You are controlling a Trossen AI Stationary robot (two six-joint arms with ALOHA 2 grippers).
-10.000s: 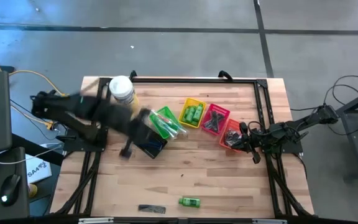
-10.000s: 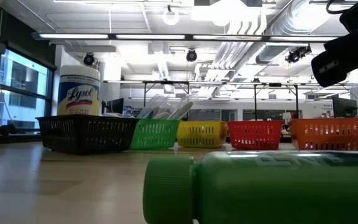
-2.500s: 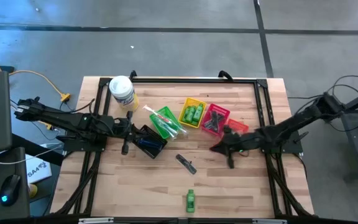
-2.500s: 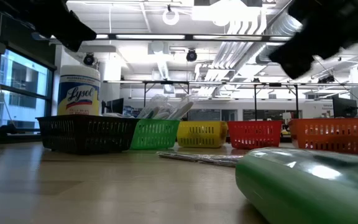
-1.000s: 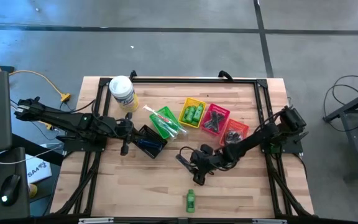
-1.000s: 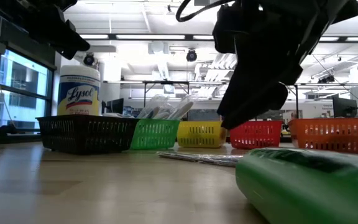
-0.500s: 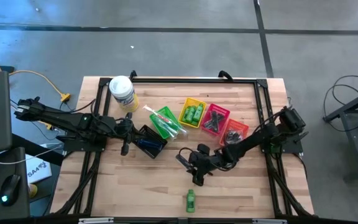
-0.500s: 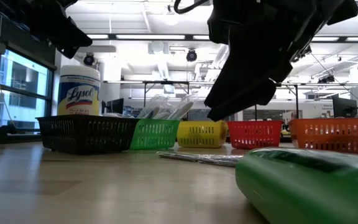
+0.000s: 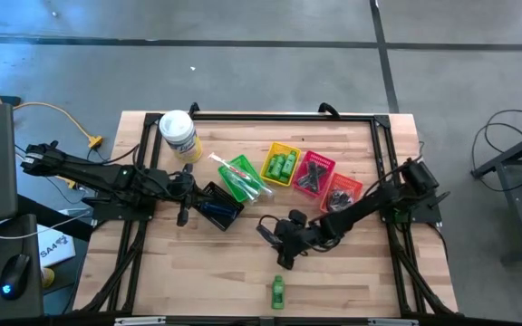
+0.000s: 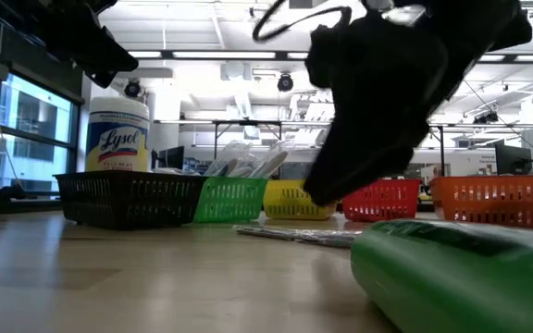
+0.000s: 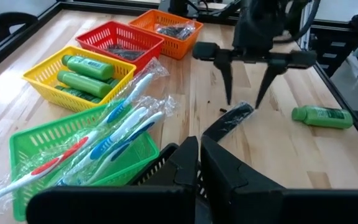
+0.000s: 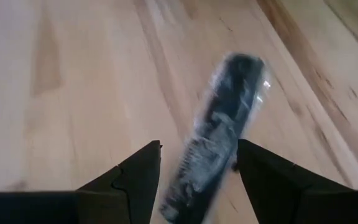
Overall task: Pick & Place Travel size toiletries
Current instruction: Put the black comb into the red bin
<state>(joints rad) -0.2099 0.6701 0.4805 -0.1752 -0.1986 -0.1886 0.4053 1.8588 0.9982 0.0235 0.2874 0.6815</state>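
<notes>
A black comb in clear wrap (image 12: 219, 134) lies flat on the table near its middle; it also shows in the high view (image 9: 265, 230) and the left wrist view (image 11: 230, 118). My right gripper (image 12: 199, 163) is open, pointing down just above the comb, one finger on either side of it, touching nothing (image 9: 275, 237) (image 11: 244, 102). A green mini bottle (image 9: 278, 292) lies on its side near the front edge. My left gripper (image 9: 182, 214) is shut and empty beside the black basket (image 9: 217, 205) at the left.
Behind the comb stands a row of baskets: green (image 9: 243, 177) with wrapped toothbrushes, yellow (image 9: 282, 164) with green bottles, red (image 9: 314, 173) with combs, orange (image 9: 341, 195) with dark bundles. A white-lidded tub (image 9: 178, 131) stands at the far left. Bare wood lies around the comb.
My right gripper has edged a little toward the table's left, over the comb, and has come slightly lower. The comb has moved from near the front edge to near the table's middle; the bottle is still near the front edge.
</notes>
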